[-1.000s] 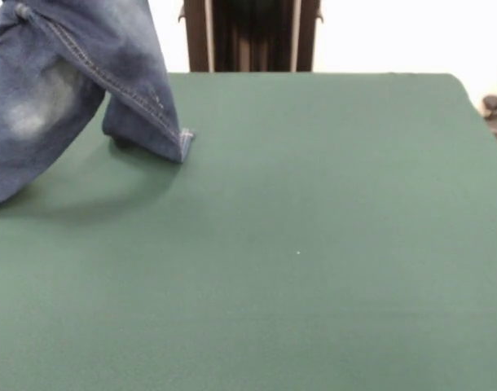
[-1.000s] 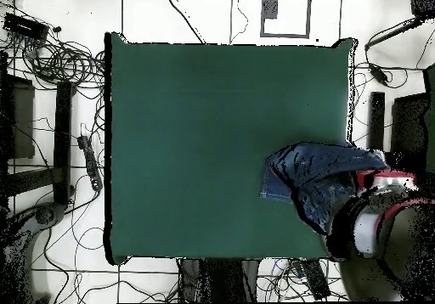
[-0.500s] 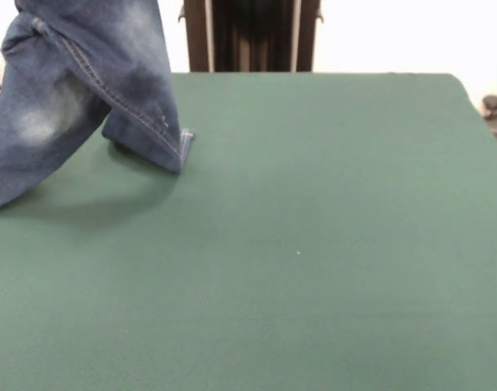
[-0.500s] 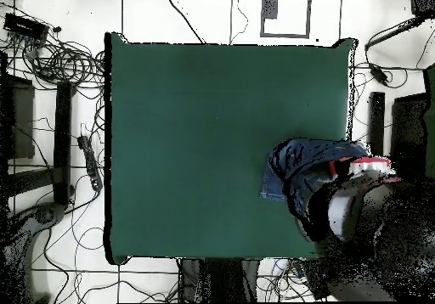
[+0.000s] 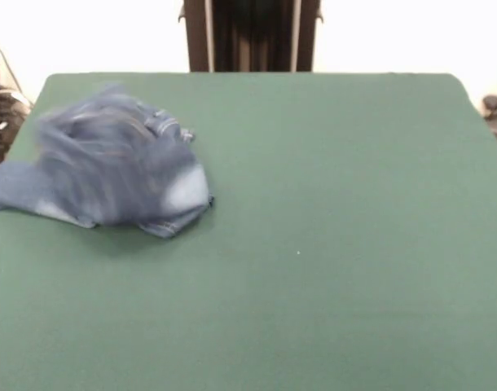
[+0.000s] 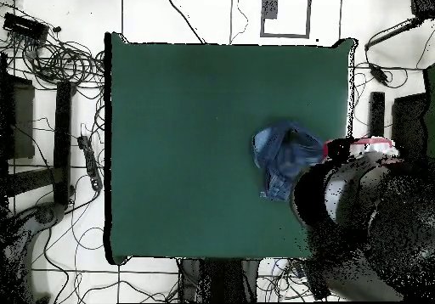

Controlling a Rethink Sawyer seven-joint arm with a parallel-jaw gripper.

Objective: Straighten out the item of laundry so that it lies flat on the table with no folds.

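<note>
the jeans (image 5: 110, 167) sit in a rumpled, blurred heap at the upper left of the front view, on the green table (image 5: 330, 244) near its left edge, with one flap of denim trailing flat toward the frame's left side. in the overhead view the same heap (image 6: 285, 158) lies at middle right, and the arm (image 6: 353, 190) bulks just beside it, but i cannot tell how its gripper stands. denim looks heavy, soft and floppy, so i would take it by a hem or the outer trailing edge.
</note>
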